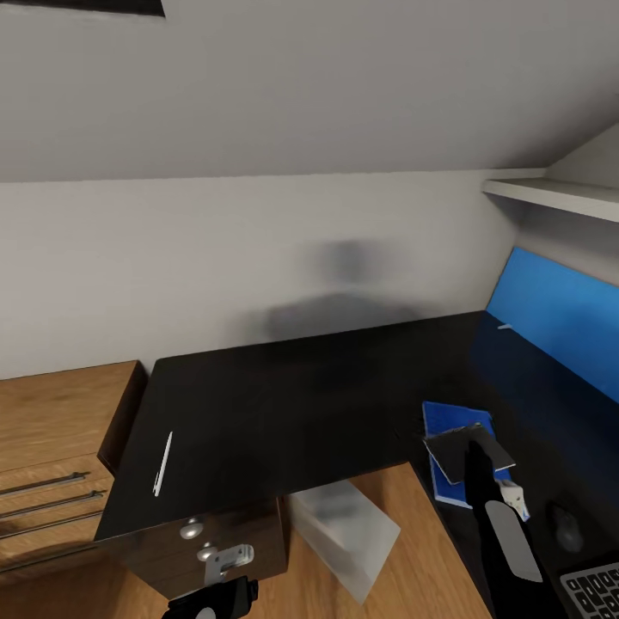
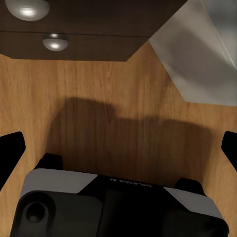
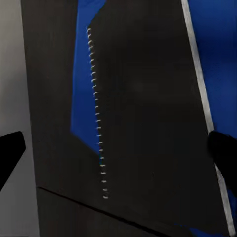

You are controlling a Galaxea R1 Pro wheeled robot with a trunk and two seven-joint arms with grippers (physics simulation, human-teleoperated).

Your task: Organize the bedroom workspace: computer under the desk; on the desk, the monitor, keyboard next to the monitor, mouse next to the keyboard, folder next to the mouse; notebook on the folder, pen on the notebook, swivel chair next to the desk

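Grey notebook (image 1: pixel 471 453) — on blue folder (image 1: pixel 456 423).

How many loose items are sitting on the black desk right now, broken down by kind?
Folder: 1, bright blue
Notebook: 1, grey, lying over the folder
Pen: 1, pale, near the desk's left end
Mouse: 1, dark
Keyboard: 1, partly cut off at the picture's edge
Total: 5

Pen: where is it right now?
In the head view the pen lies flat near the left end of the desk, close to the front edge, far from the folder and notebook on the right.
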